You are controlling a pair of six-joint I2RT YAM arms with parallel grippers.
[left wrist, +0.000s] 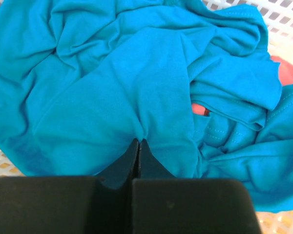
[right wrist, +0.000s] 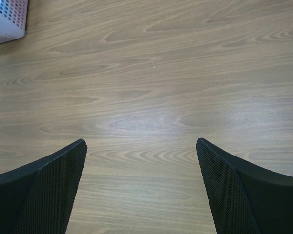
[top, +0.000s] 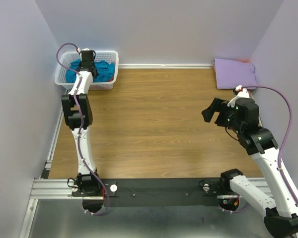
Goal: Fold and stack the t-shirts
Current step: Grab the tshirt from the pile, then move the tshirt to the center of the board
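Note:
A crumpled teal-blue t-shirt fills the white lattice basket at the back left. My left gripper reaches down into the basket, its jaws pressed together on a puckered fold of that teal cloth. Beneath the teal one, bits of a coral-pink t-shirt peek out. A pale lavender t-shirt lies folded flat at the back right of the table. My right gripper hovers open over bare wood at the right, nothing between its fingers.
The wooden table is closed in by lavender walls at the back and on both sides. The basket's corner shows at the top left of the right wrist view. A black rail runs along the near edge between the arm bases.

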